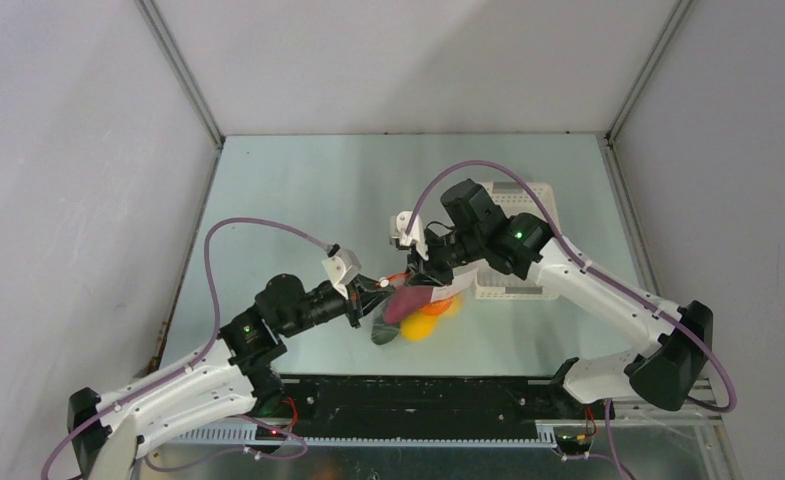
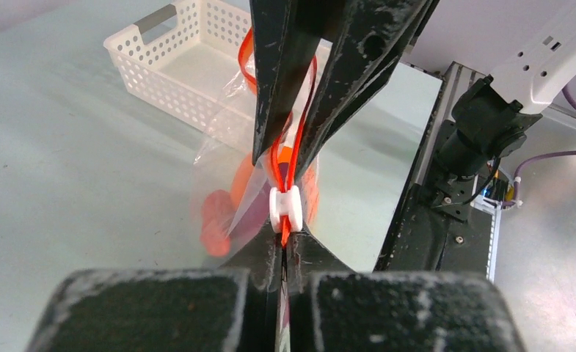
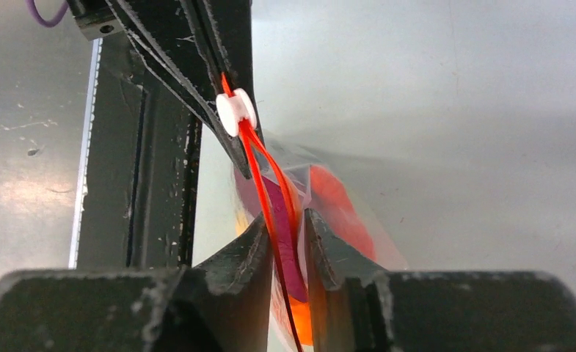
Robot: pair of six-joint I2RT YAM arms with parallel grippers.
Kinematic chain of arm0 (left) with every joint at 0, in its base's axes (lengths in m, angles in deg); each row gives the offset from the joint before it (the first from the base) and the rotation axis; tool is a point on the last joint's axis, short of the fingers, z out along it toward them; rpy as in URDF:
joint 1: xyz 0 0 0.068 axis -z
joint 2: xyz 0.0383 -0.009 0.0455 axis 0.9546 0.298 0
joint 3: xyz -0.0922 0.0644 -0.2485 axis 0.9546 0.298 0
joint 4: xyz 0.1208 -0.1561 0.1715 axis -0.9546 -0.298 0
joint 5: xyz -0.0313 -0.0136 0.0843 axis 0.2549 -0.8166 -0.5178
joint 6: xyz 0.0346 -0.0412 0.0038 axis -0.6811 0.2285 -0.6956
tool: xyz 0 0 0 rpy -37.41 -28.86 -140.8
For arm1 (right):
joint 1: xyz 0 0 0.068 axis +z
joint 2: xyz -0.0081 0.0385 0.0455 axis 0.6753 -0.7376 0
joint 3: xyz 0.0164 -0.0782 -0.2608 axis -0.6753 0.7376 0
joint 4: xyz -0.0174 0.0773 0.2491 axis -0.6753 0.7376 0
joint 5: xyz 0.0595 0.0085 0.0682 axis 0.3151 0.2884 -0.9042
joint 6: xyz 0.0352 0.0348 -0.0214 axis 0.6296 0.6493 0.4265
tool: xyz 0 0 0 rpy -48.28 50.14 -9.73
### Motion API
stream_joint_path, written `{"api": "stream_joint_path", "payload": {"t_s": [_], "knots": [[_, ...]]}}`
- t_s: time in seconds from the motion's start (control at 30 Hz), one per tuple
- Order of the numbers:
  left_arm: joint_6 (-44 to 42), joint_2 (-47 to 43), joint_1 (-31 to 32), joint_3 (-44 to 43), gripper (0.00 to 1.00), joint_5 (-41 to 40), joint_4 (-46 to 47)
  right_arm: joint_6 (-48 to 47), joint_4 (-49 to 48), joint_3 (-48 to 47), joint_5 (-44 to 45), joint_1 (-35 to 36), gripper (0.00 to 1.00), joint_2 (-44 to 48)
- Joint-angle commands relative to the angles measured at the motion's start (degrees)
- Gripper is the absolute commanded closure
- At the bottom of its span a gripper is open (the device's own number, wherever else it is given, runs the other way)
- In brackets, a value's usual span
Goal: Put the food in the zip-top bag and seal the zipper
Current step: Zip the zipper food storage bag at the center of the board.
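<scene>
We see the clear, floppy plastic zip-top bag (image 1: 415,318) held up between both arms, in the middle of the tabletop (image 1: 308,190) and a little toward its near edge. The small toy fruits and vegetables (image 1: 420,325) sit inside it: orange, yellow, purple and dark-green pieces. The left gripper (image 2: 283,243) has its fingers pressed together on the orange-red zipper strip (image 3: 259,158), just beside the white plastic slider (image 3: 235,112). The right gripper (image 3: 288,238) has its fingers open around the same strip farther along, where its two strands lie slightly parted. Toward the right edge, the white slotted plastic basket (image 2: 152,70) stands just behind the bag.
</scene>
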Motion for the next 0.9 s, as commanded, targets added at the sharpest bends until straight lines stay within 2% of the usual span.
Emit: {"api": "stream_joint_path", "payload": {"t_s": [0.0,0.03,0.07,0.13,0.23,0.33,0.57,0.73,0.87], "knots": [[-2.2,-2.3,-0.2,-0.5,1.0,2.1,1.7,1.2,-3.5,-0.2,1.2,1.5,0.66,4.2],[-2.8,-2.8,-0.2,-0.3,1.0,2.2,1.7,1.9,-4.4,-0.2,0.8,1.8,0.6,5.2],[-3.1,-3.0,-0.2,-0.3,1.0,2.4,1.8,2.3,-4.8,-0.2,0.7,2.5,0.48,5.6],[-3.8,-3.1,-0.2,-0.5,1.0,2.9,1.6,2.7,-6.1,-0.2,0.3,3.8,0.36,6.7],[-5.5,-2.8,-0.2,-0.9,1.0,3.5,1.4,4.0,-9.0,-0.2,-1.6,5.7,0.3,6.4],[-6.7,-2.5,-0.2,-1.6,1.0,3.5,0.5,4.8,-10.7,-0.5,-1.2,6.9,0.32,5.1],[-8.4,-2.5,-0.1,-2.1,1.0,4.0,-1.2,5.8,-11.6,-2.1,-0.7,8.1,0.48,3.0],[-8.4,-3.3,-0.2,-2.0,1.0,3.9,-1.4,6.1,-12.1,-2.2,0.0,8.4,0.52,2.1],[-9.8,-3.5,-0.2,-2.0,1.0,4.1,-1.8,6.7,-13.1,-2.1,-0.7,8.5,0.58,1.3]]}}
